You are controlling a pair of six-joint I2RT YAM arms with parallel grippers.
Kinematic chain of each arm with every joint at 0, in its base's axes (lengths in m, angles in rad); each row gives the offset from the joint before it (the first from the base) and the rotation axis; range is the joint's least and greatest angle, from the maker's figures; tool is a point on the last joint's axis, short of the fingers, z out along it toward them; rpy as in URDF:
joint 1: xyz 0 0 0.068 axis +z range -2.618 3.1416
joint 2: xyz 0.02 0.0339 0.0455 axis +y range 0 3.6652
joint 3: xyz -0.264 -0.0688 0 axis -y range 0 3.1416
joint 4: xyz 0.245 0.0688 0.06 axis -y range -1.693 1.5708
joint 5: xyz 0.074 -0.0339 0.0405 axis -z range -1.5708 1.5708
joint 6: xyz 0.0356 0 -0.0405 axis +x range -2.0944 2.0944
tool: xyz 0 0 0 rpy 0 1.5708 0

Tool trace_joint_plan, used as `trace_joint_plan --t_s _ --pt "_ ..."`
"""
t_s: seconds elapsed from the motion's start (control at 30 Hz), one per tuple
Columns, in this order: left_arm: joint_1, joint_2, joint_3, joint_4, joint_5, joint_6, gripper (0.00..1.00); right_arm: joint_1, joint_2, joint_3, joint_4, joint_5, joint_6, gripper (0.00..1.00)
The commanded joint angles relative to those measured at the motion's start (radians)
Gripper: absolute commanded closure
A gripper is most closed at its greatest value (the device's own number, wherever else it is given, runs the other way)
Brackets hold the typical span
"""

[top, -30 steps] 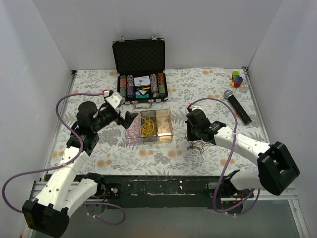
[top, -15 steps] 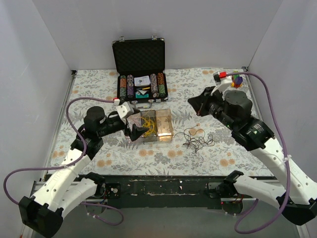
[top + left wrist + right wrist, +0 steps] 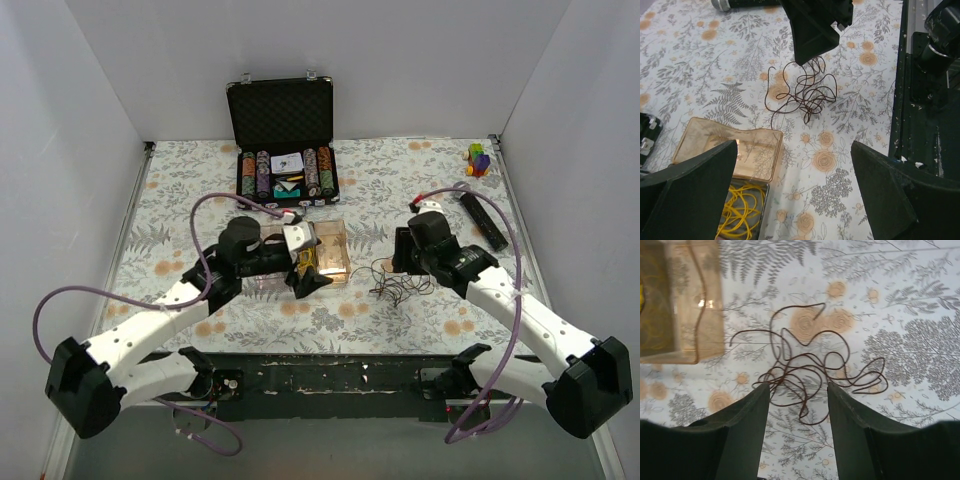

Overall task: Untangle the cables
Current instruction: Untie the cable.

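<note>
A tangle of thin brown cable [image 3: 397,283] lies on the flowered cloth to the right of the clear box [image 3: 335,262]. A yellow cable [image 3: 301,254] is coiled inside that box, and shows in the left wrist view as yellow cable [image 3: 742,210]. My right gripper [image 3: 401,263] hangs open right over the brown cable [image 3: 810,370]. The right gripper [image 3: 798,387] has loops lying between and beyond its tips, and nothing is gripped. My left gripper [image 3: 306,273] stands wide open at the box's front right corner. In its own view the left gripper [image 3: 794,150] is empty, with the brown cable [image 3: 805,92] ahead.
An open black case of poker chips [image 3: 285,170] stands at the back centre. A black microphone [image 3: 480,215] lies at the right, and a small coloured block toy [image 3: 479,158] sits in the back right corner. The black front rail [image 3: 925,100] borders the table.
My right arm has risen above the brown cable and come partway back down, and its jaws have opened. My left arm has reached further right, past the box's front.
</note>
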Motion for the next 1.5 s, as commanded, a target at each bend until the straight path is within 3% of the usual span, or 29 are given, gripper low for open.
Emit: trace_joint_plan --t_s 0.0,0.23,0.67,0.77,0.97,1.13,1.27,1.47 --pt "-0.093 0.127 -0.010 0.087 -0.105 0.074 0.03 -0.083 -0.018 -0.068 0.109 0.019 0.044 0.41" --pt "-0.139 0.214 0.004 0.117 -0.121 0.122 0.03 -0.138 0.039 -0.159 0.285 -0.033 0.021 0.37" --pt "-0.140 0.208 -0.007 0.128 -0.154 0.131 0.02 -0.227 0.283 -0.110 0.452 -0.136 -0.039 0.40" --pt "-0.142 0.195 -0.018 0.133 -0.162 0.136 0.02 -0.227 0.309 -0.107 0.477 -0.159 -0.030 0.45" --pt "-0.142 0.172 -0.039 0.136 -0.176 0.144 0.02 -0.227 0.343 -0.093 0.494 -0.193 -0.014 0.66" --pt "-0.142 0.149 -0.056 0.137 -0.182 0.144 0.02 -0.227 0.366 -0.084 0.499 -0.170 -0.030 0.65" --pt "-0.142 0.129 -0.071 0.140 -0.191 0.142 0.02 -0.227 0.381 -0.074 0.509 -0.147 -0.045 0.71" --pt "-0.140 0.103 -0.093 0.142 -0.199 0.145 0.03 -0.225 0.381 -0.062 0.517 -0.142 -0.050 0.99"
